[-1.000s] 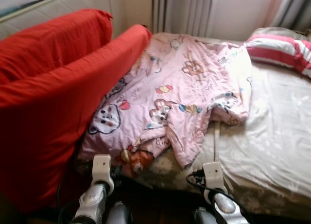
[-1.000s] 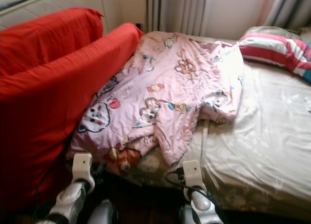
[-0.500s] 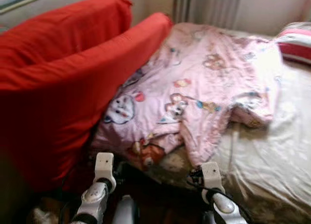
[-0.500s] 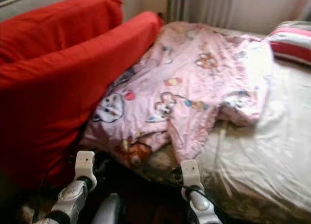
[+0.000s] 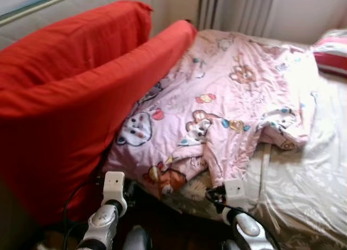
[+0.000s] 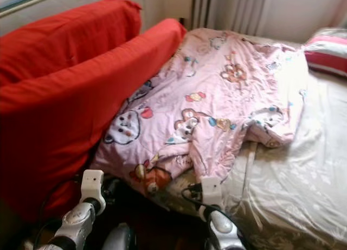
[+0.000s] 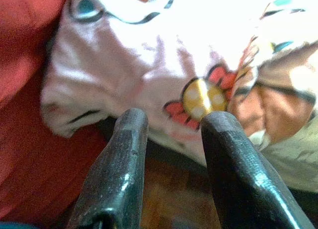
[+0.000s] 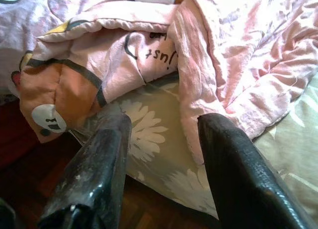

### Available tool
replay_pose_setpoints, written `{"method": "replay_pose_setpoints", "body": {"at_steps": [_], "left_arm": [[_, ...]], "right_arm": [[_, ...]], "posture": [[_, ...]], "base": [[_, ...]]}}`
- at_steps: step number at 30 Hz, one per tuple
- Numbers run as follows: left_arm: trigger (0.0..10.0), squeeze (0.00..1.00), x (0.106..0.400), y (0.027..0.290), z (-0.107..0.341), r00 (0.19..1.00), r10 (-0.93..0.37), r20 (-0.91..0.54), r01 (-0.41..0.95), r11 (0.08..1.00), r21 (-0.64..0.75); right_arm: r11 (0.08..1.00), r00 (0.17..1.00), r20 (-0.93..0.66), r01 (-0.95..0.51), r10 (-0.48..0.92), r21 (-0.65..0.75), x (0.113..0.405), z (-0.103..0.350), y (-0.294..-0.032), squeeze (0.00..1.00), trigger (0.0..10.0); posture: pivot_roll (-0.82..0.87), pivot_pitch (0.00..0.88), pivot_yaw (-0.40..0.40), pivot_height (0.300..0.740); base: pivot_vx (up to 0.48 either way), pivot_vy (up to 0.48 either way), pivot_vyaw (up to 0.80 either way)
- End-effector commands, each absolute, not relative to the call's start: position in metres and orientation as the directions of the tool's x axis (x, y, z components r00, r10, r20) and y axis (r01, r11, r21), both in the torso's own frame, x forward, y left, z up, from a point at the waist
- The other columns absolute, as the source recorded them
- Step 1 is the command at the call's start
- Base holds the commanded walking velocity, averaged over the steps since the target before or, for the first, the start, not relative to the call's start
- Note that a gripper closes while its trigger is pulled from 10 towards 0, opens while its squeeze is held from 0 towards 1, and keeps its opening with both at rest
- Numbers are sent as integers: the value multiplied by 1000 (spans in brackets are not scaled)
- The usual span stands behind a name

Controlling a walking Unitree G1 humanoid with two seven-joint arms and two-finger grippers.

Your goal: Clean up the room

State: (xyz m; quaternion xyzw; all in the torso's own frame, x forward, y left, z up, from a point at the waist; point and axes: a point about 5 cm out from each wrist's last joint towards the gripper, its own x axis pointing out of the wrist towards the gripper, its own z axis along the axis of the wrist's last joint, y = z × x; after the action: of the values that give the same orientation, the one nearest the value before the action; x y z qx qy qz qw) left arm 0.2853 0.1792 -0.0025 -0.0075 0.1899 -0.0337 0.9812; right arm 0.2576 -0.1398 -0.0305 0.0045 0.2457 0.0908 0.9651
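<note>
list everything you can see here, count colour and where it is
quilt: one, pink with cartoon animal prints, rumpled across the bed, its near edge hanging over the bed's corner
bed sheet: one, pale beige with a flower print, bare on the robot's right side of the bed
pillow: one, red and white stripes, far right at the head of the bed
sofa: one, covered in red cloth, on the robot's left, pressed against the quilt's side
curtain: pale, hanging behind the bed
floor: dark wood, below the bed's corner
left gripper: black fingers open, just short of the quilt's hanging edge
right gripper: black fingers open, at the bed's corner by the quilt's edge
</note>
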Motion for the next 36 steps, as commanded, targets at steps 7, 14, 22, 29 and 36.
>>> {"method": "replay_pose_setpoints", "body": {"at_steps": [7,14,22,29,36], "left_arm": [[10000,0,282,180,-6,919,-72,-387,69,997,-21],[10000,0,282,179,-5,921,-77,-382,75,997,-21],[10000,0,284,176,-3,925,-103,-365,102,995,-21],[10000,0,286,167,0,931,-142,-337,140,990,-29],[10000,0,286,165,3,938,-157,-309,155,987,-30]], "right_arm": [[980,866,-460,-196,195,48,260,-28,-137,0,10000],[980,866,-461,-192,196,58,260,-28,-135,0,10000],[986,859,-484,-151,164,65,258,-31,-139,0,10000],[995,864,-498,-30,72,92,261,-31,-146,0,10000],[997,848,-528,-10,48,75,263,-31,-145,0,10000]], "posture": [[-33,86,17,635],[-29,89,21,635],[-35,95,26,635],[-30,115,29,635],[-12,156,24,635]], "base": [[297,0,0],[300,0,306],[65,0,0],[0,0,0],[0,0,0]]}}
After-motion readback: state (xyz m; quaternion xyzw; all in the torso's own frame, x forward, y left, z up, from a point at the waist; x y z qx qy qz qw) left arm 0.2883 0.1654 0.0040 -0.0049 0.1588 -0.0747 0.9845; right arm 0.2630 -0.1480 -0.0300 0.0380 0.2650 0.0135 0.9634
